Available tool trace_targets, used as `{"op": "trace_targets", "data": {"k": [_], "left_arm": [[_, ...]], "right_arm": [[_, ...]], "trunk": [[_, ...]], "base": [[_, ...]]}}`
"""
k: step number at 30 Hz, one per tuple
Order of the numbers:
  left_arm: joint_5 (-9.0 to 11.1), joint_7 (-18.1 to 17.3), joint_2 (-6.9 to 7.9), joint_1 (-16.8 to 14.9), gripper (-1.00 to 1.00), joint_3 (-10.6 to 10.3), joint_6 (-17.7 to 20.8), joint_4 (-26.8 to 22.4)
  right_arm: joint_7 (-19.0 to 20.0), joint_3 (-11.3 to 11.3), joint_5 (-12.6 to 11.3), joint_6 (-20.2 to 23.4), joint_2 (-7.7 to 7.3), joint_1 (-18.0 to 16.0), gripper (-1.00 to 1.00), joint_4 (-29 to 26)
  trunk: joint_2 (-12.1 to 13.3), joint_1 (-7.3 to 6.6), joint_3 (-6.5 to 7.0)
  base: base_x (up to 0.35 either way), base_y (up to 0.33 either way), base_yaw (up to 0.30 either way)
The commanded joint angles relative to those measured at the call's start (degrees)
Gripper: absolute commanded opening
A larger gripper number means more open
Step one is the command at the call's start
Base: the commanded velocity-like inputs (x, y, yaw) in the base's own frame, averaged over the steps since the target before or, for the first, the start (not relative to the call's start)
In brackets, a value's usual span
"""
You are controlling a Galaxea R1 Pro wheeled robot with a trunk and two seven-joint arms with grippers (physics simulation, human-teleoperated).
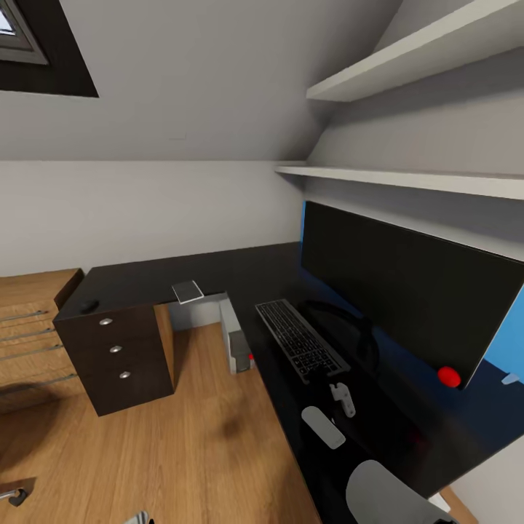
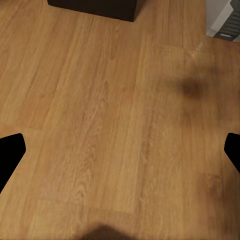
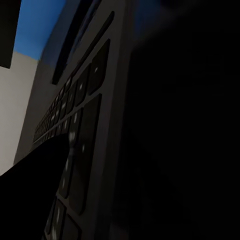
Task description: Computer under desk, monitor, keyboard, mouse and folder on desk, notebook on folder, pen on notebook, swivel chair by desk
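Keyboard (image 1: 300, 338) lies on desk (image 1: 240, 273) just before monitor (image 1: 407, 298), right gripper (image 1: 342, 397) at its near end, grip unclear; careless nudge could skew it

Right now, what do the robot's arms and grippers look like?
In the head view the right arm is smooth, rounded pale-grey shells, ending in the small white right gripper. In the left wrist view the left gripper has plain black fingertips. No cables or markings visible.

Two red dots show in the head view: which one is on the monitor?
The larger red dot at the monitor's lower corner, above the desk; the smaller red dot sits on the computer beneath the desk.
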Motion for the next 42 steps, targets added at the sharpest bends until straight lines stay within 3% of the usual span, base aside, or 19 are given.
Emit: {"op": "trace_targets", "data": {"k": [1,4,34,42], "left_arm": [[0.6,0.3,0.02,0.0,1.0,-0.1,-0.3,0.0],[0.6,0.3,0.04,0.0,1.0,-0.2,-0.3,0.0],[0.7,0.3,0.09,0.0,1.0,0.0,-0.4,0.0],[0.7,0.3,0.09,0.0,1.0,0.0,-0.4,0.0]], "right_arm": [[-0.6,0.4,0.2,-0.3,-0.07,-0.1,-1.0,-0.1],[-0.5,0.4,0.2,-0.3,-0.2,-0.1,-1.0,-0.1],[-0.1,0.2,0.0,-0.3,-0.12,-0.1,-1.0,-1.7],[-0.2,0.2,0.1,0.0,-0.24,-0.1,-1.0,-1.6]], "trunk": [[-0.4,0.23,-0.23],[-1.6,0.89,-0.77],[-1.6,0.89,-0.77],[-4.9,2.64,-2.21]], "base": [[0.0,0.0,0.0],[0.0,0.0,0.0],[0.0,0.0,0.0],[0.0,0.0,0.0]]}}
